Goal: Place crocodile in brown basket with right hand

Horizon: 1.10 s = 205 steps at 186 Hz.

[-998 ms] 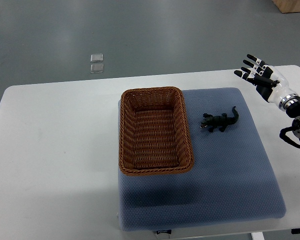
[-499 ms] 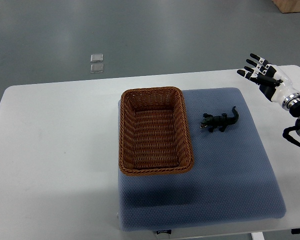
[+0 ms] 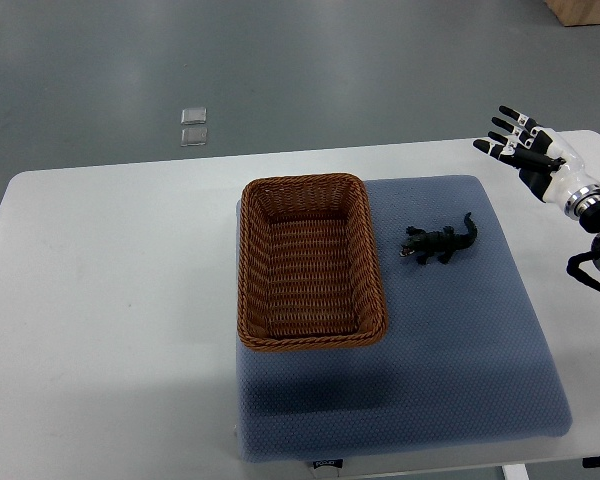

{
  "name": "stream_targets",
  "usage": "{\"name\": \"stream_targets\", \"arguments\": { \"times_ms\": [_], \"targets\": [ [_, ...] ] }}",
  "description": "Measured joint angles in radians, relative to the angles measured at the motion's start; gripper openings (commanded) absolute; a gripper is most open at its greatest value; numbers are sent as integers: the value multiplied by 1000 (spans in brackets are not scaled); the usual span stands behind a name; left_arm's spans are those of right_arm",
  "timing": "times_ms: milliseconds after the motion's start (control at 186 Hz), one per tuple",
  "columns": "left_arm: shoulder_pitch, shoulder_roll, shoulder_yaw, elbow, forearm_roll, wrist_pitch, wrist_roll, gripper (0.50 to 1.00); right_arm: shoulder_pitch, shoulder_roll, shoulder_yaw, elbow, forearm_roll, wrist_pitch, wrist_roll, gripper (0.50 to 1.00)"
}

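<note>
Crocodile [image 3: 440, 242] beside brown basket [image 3: 312, 261].
Right hand [image 3: 530, 152], fingers spread and empty, hovers well apart from both.

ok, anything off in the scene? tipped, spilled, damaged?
Nothing stands out. The brown basket sits upright and empty on the blue mat; the crocodile stands beside it on the mat, not touching. The right hand is open, holding nothing, above the far right corner of the table. Two small squares lie on the floor beyond.

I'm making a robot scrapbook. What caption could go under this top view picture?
Open right robot hand hovers at the table's corner, toy crocodile lying beside the brown basket.
</note>
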Motion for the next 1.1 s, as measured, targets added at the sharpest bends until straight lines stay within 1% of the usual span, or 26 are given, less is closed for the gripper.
{"name": "stream_targets", "arguments": {
  "times_ms": [123,515,633,859,993,1100],
  "targets": [
    [0,0,0,0,0,0,0,1000,2,-18,-30,2,-3,0,1,932],
    [0,0,0,0,0,0,0,1000,27,-91,-183,20,-10,0,32,932],
    [0,0,0,0,0,0,0,1000,41,-134,-270,26,-30,0,62,932],
    [0,0,0,0,0,0,0,1000,103,-213,-462,60,-125,0,132,932],
    [0,0,0,0,0,0,0,1000,133,-257,-566,112,-221,0,147,932],
    [0,0,0,0,0,0,0,1000,148,-270,-613,144,-326,0,153,932]
  ]
}}
